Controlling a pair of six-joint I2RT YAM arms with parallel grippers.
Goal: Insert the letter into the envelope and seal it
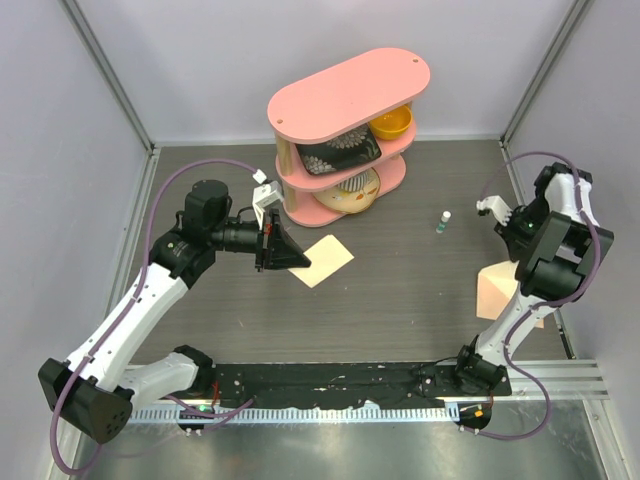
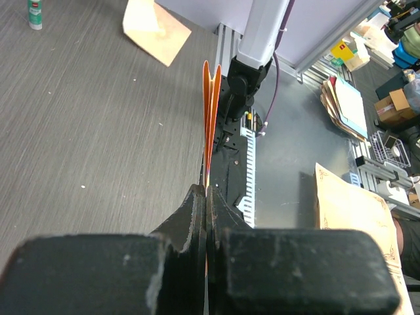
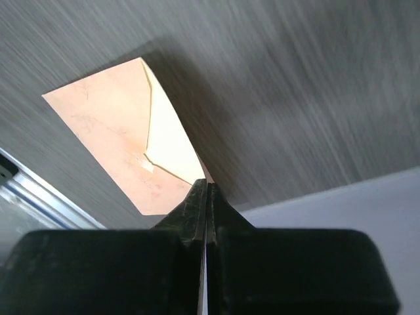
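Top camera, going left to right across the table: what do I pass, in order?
left hand → letter → small bottle → envelope. The pink shelf spans too wide to place in the order.

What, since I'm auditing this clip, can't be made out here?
Envelope: top view, the right arm covers part.
Letter: left wrist view, edge-on in the left claw; face unseen.
Bottle: top view, too small to read; left wrist view crops it.
Shelf: top view, its top board hides part of the lower tiers.
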